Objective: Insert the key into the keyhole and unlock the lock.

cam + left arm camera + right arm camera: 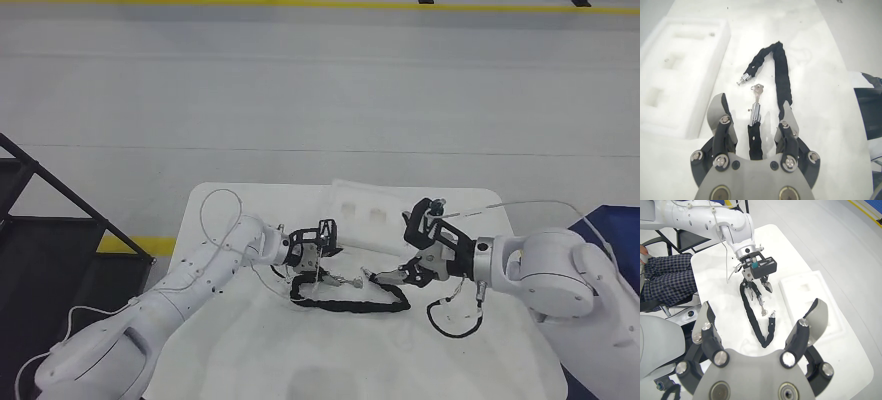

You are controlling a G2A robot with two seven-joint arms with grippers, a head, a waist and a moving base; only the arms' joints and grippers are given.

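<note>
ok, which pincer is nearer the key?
Left. The left pincer straddles the lock barrel holding the key; the right pincer sits farther off, near the chain bend.

Black chain (782, 75); silver key (759, 92) (white table (810, 128))

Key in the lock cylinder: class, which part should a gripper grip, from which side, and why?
Probably the flat head of the key, the part farthest from the chrome cylinder. Come from the end opposite the cylinder, in line with the shaft, so the grip can turn it.

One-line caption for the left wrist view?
Open left claw flanks the lock cylinder; key inserted, chain pin lying free.
</note>
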